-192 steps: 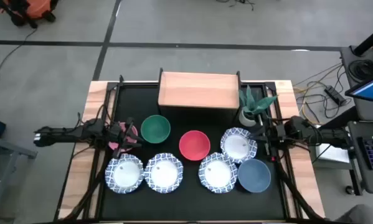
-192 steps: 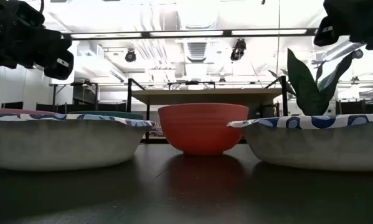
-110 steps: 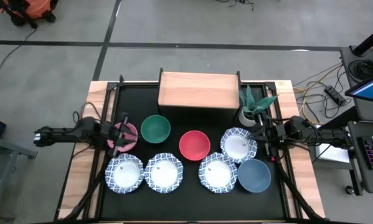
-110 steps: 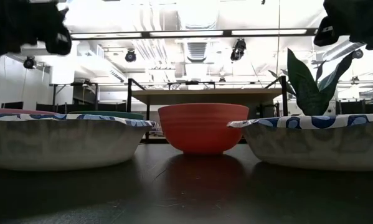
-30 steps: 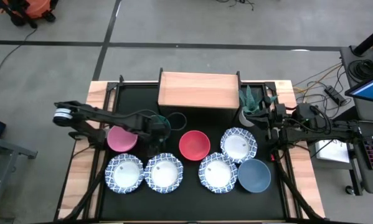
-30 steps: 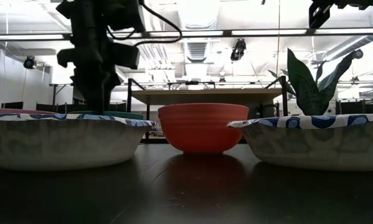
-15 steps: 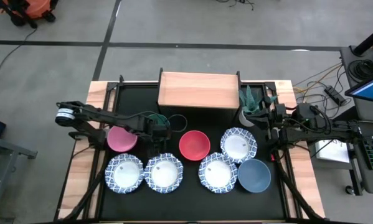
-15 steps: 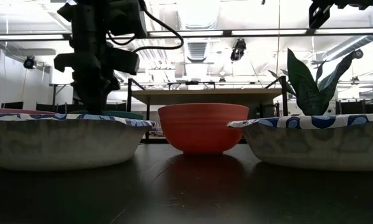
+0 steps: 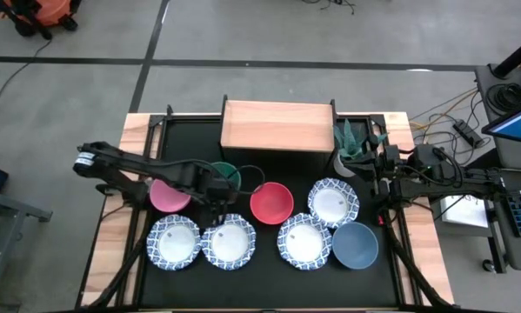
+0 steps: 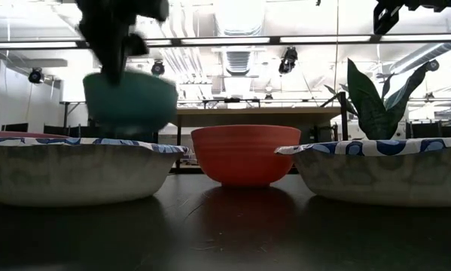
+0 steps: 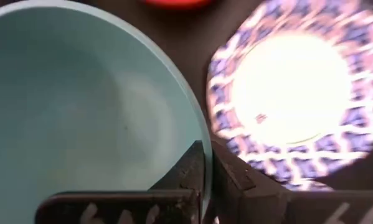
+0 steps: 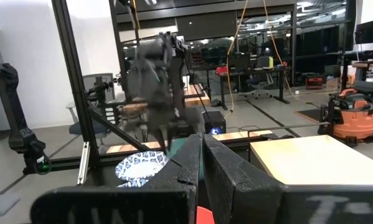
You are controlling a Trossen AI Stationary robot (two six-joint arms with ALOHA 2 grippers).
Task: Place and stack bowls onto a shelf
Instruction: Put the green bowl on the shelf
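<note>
My left gripper (image 9: 217,186) is shut on the green bowl (image 10: 131,102), which hangs in the air above the bowls on the table; in the high view only its far part (image 9: 228,169) shows past the arm. The pink bowl (image 9: 168,194), the red bowl (image 9: 271,203), the slate-blue bowl (image 9: 356,245) and several white blue-rimmed bowls (image 9: 228,242) stand on the black tabletop. The light-wood shelf (image 9: 277,128) stands at the far side. My right gripper (image 12: 203,158) is shut on nothing and waits at the table's right edge (image 9: 380,174). My left gripper holds the green bowl by its rim (image 11: 202,142), one finger (image 11: 185,169) inside the bowl and the other finger (image 11: 235,173) outside. The fingers come from above, pointing down. The bowl hangs upright below them, lifted clear of the table (image 10: 131,102).
A white pot with a spiky green plant (image 9: 351,149) stands by the shelf's right end. A white bowl (image 11: 292,93) lies on the near side of the lifted green bowl. Bare tabletop (image 9: 186,139) shows left of the shelf.
My left gripper has risen and drawn slightly toward the table's near edge, taking the green bowl with it. The bowl, which stood on the table behind the white bowls, is now lifted clear. The right arm has kept still.
</note>
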